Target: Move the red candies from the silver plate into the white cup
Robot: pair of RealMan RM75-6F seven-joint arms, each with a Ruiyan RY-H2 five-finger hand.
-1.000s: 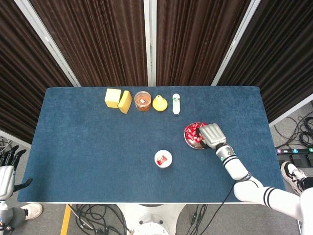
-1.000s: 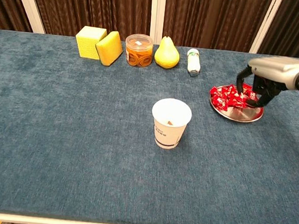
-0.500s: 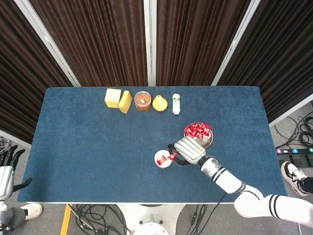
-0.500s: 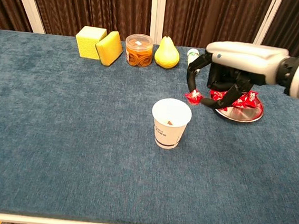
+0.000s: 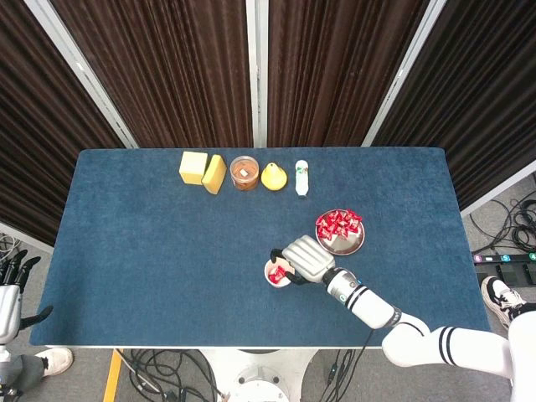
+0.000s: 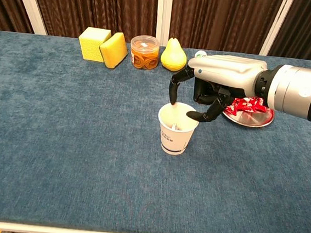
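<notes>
Chest view, right hand over white cup, fingers spread apart, curved down, holding nothing visible

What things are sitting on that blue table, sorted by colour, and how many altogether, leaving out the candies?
Yellow: 3 – foam cube, sponge, pear
White: 2 – cup, small bottle
Silver: 1 – plate
Orange-brown: 1 – jar
Total: 7

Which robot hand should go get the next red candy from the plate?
The right hand. It hangs over the white cup, and the silver plate of red candies lies just beside it. The left hand sits off the table's near left corner, a long way from both.
</notes>
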